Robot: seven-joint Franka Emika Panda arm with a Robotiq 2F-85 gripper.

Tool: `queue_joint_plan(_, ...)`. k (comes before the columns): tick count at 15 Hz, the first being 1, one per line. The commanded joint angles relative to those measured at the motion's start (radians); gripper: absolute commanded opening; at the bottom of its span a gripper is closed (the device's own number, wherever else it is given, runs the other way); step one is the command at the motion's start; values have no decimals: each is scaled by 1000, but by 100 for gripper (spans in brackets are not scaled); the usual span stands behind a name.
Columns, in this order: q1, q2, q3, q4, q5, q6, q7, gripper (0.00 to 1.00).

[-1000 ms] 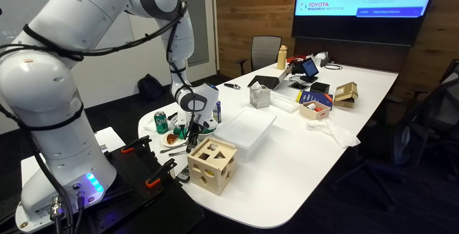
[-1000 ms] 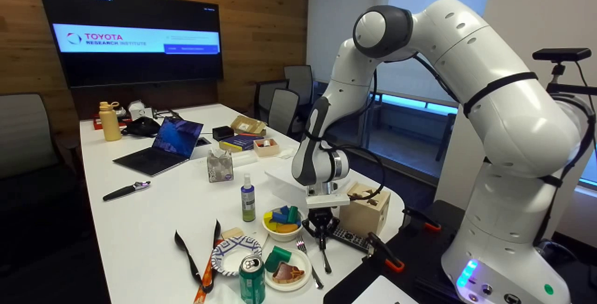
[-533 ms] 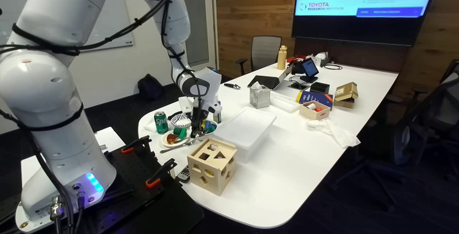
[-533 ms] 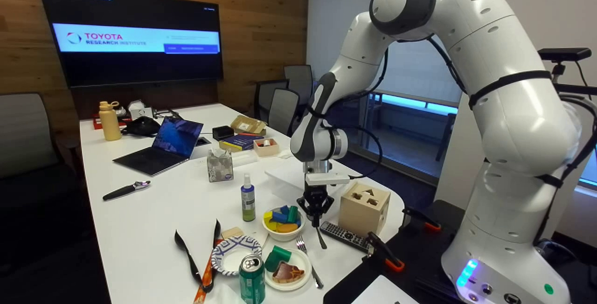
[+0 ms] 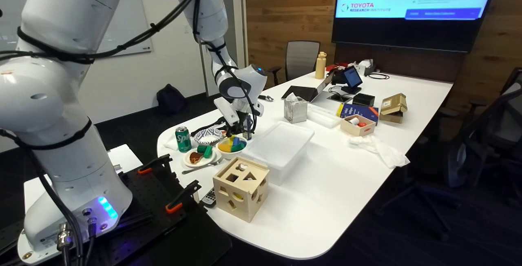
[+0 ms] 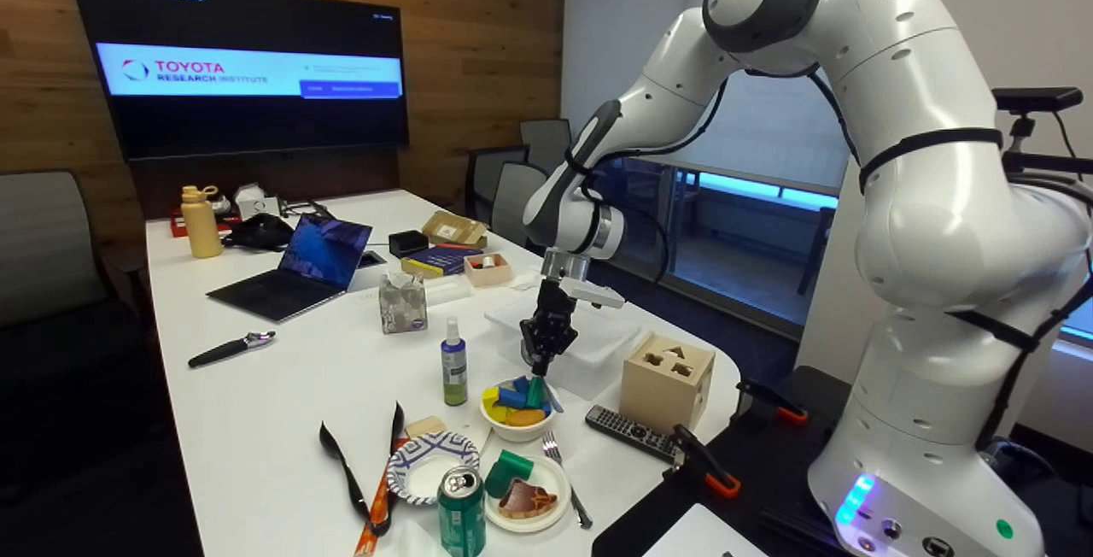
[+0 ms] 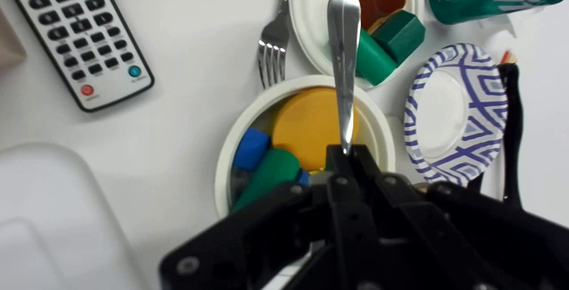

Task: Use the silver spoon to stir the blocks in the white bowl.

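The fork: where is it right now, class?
In the wrist view, the fork lies at the top, just left of centre, between the remote and the white plate, tines towards the white bowl.

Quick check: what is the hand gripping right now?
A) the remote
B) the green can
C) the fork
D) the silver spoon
D: in the wrist view the hand is shut on the silver spoon, its handle jutting out above the white bowl, while the fork lies on the table.

In the wrist view, the hand [image 7: 349,152] hides part of the white bowl [image 7: 223,167].
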Motion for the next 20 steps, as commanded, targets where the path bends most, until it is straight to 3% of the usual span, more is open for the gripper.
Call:
queue_joint_plan(1, -73, 78, 58, 93, 59, -140, -179, 2)
queue_joint_plan(4, -58, 85, 32, 133, 29, -349, -209, 2)
queue_joint_plan(7, -10, 53, -15, 158, 17, -538, -138, 2)
queue_joint_plan(10, 48, 30, -64, 194, 12, -642, -53, 2)
queue_joint_plan(12, 100, 13, -99, 210, -3, -627, 1, 2)
queue_joint_plan(13, 76, 50, -93, 206, 34, -617, -71, 2)
queue_joint_plan(14, 90, 45, -101, 211, 33, -616, -64, 7)
queue_joint_plan(18, 94, 57, -108, 211, 33, -615, -67, 7)
queue_joint_plan(20, 100, 65, -119, 224, 20, -637, -43, 2)
